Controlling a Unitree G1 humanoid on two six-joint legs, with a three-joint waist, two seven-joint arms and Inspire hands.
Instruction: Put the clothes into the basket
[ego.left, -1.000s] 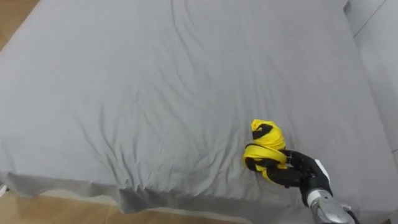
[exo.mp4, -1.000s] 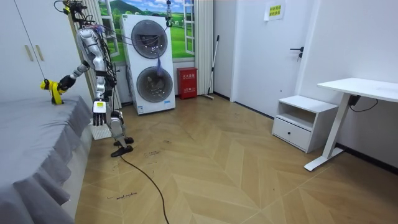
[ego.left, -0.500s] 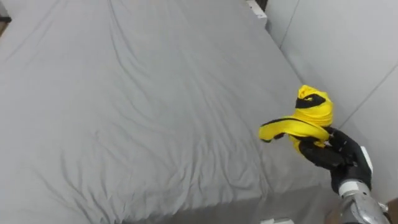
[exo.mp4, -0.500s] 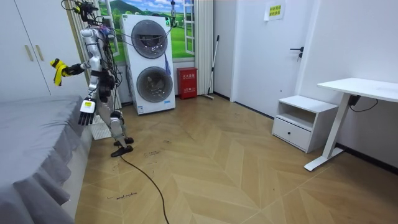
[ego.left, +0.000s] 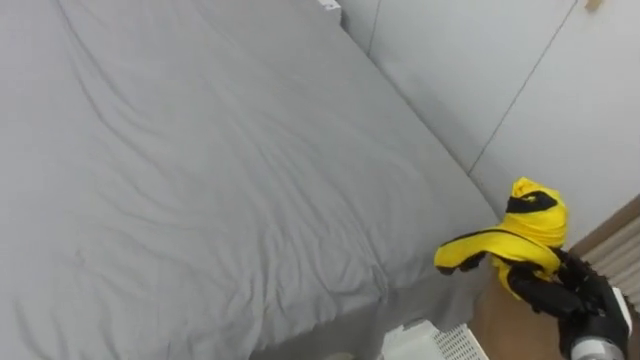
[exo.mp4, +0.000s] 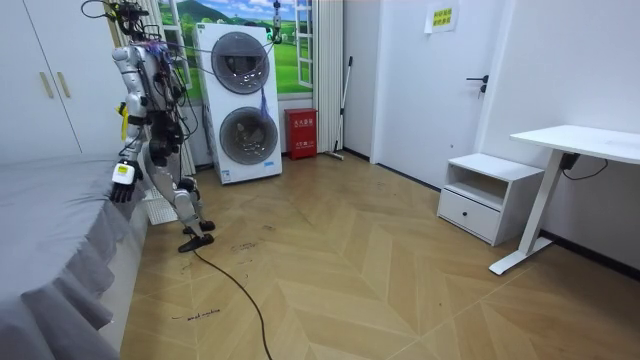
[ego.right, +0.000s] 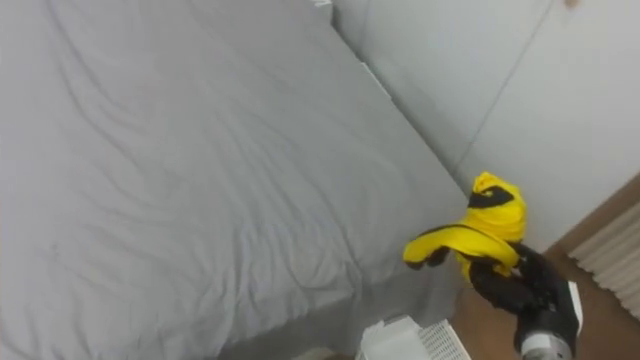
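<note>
Swinging round with the turning robot, the right hand (ego.left: 556, 296) has carried the yellow-and-black garment (ego.left: 522, 238) off the grey bed (ego.left: 200, 180) and past its corner. We now see it at the lower right of the left eye view, held in the air before the white wall (ego.left: 470, 70). That hand is clenched round the cloth's lower end, and a yellow fold droops to the left. At the bottom edge, just below the bed's corner, sits the white slatted basket (ego.left: 430, 342), apart from the garment. In the room view the left hand (exo.mp4: 121, 184) hangs beside the bed's edge; it is open.
</note>
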